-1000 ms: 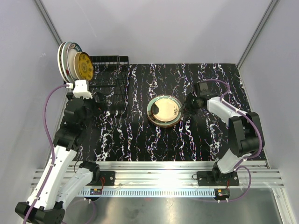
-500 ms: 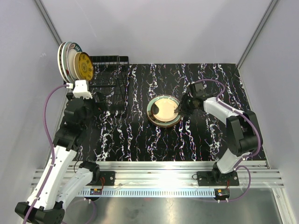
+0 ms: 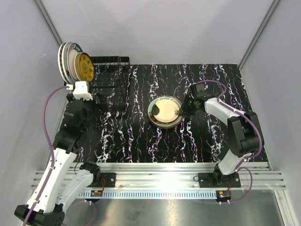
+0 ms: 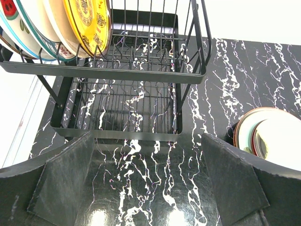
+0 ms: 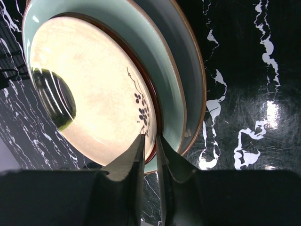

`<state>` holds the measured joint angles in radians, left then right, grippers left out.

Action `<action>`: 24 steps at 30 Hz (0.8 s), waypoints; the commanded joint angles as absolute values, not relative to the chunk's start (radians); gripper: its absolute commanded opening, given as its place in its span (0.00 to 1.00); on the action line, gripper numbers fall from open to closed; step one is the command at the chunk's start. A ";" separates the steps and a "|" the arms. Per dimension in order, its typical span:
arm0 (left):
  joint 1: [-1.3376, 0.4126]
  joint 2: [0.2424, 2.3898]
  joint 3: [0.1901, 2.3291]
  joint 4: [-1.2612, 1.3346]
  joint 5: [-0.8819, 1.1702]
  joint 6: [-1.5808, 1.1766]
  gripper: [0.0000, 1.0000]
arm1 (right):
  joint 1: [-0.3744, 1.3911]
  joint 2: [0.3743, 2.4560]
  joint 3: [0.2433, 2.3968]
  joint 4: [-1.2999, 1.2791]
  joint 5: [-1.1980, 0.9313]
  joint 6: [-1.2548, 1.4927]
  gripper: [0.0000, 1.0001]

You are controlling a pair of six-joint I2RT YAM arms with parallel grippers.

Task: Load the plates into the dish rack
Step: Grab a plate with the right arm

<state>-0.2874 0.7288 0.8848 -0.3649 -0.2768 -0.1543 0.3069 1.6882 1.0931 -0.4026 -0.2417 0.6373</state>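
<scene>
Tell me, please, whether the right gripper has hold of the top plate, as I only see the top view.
Observer: Not yet, the right gripper is about to pinch the cream plate by its rim, one finger on each side.
Operator: Is anything under that plate?
Observer: A green plate with a brown edge lies beneath it.
Operator: And how is the left gripper?
Observer: The left gripper is wide open, facing the rack.

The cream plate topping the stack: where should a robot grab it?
Pinch the round cream plate by its rim, from the right like the right gripper: it lies flat, nested in a pale green plate, leaving only the rim free.
</scene>
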 commanded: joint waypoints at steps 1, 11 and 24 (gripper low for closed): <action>-0.293 0.710 0.896 -0.319 -0.290 -0.146 0.99 | 0.316 1.672 1.123 -0.394 -0.207 0.637 0.24; -0.293 0.707 0.897 -0.319 -0.298 -0.144 0.99 | 0.318 1.687 1.112 -0.379 -0.209 0.643 0.28; -0.293 0.707 0.896 -0.319 -0.293 -0.144 0.99 | 0.319 1.723 1.118 -0.379 -0.199 0.637 0.29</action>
